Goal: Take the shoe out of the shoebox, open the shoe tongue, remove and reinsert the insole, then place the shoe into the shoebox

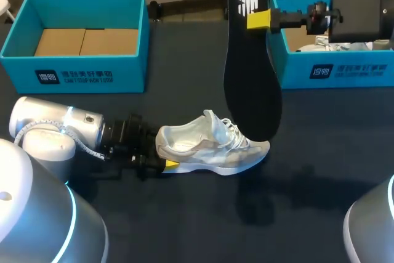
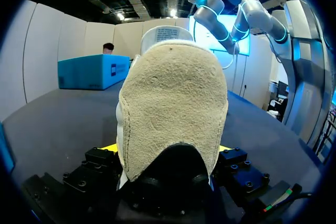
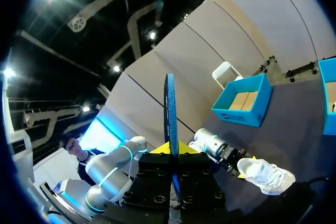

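- head view: the white shoe (image 1: 212, 149) stands on the dark table (image 1: 184, 226), outside both blue boxes. the left gripper (image 1: 167, 164) is clenched on its heel. the right gripper (image 1: 258, 20) grasps the black insole (image 1: 249, 84), held upright beside the right box (image 1: 332, 72), well apart from the left box (image 1: 74, 72).
- left wrist view: the shoe's heel (image 2: 173, 108) fills the gripper, with yellow showing on either side.
- right wrist view: the insole (image 3: 170, 108) stands edge-on, pinched in the gripper. the shoe (image 3: 265, 174) lies on the table farther ahead.
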`<action>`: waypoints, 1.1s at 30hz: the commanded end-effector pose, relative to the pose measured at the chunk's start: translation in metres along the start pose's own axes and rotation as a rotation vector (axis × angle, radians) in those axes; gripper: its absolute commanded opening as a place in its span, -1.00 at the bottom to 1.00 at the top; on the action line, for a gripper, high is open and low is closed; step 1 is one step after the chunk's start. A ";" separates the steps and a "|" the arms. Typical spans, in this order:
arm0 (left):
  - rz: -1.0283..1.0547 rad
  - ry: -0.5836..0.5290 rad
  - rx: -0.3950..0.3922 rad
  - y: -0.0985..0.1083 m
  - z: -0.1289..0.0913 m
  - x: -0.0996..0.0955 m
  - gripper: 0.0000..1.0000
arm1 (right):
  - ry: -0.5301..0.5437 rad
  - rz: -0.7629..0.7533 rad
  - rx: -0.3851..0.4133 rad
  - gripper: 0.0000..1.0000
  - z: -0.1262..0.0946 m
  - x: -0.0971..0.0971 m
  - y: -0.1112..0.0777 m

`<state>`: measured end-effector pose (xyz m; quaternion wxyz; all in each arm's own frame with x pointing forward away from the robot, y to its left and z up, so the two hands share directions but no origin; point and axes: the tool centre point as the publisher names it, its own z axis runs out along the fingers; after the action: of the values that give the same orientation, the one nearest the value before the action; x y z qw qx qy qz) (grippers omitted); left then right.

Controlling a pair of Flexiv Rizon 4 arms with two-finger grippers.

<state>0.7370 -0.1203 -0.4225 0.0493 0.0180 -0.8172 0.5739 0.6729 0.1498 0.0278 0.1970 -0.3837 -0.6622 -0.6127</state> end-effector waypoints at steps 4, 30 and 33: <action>0.000 -0.001 -0.002 0.001 0.001 0.000 -0.73 | 0.000 0.001 0.002 -1.00 0.004 -0.001 0.002; -0.006 0.049 -0.103 0.001 -0.004 0.007 1.00 | 0.000 0.001 0.002 -1.00 0.004 -0.001 0.002; 0.002 0.044 -0.129 -0.002 -0.008 0.009 1.00 | 0.000 0.001 0.002 -1.00 0.004 -0.001 0.002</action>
<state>0.7312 -0.1154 -0.4243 0.0668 0.0010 -0.8435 0.5330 0.6728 0.1499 0.0275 0.1970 -0.3835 -0.6618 -0.6133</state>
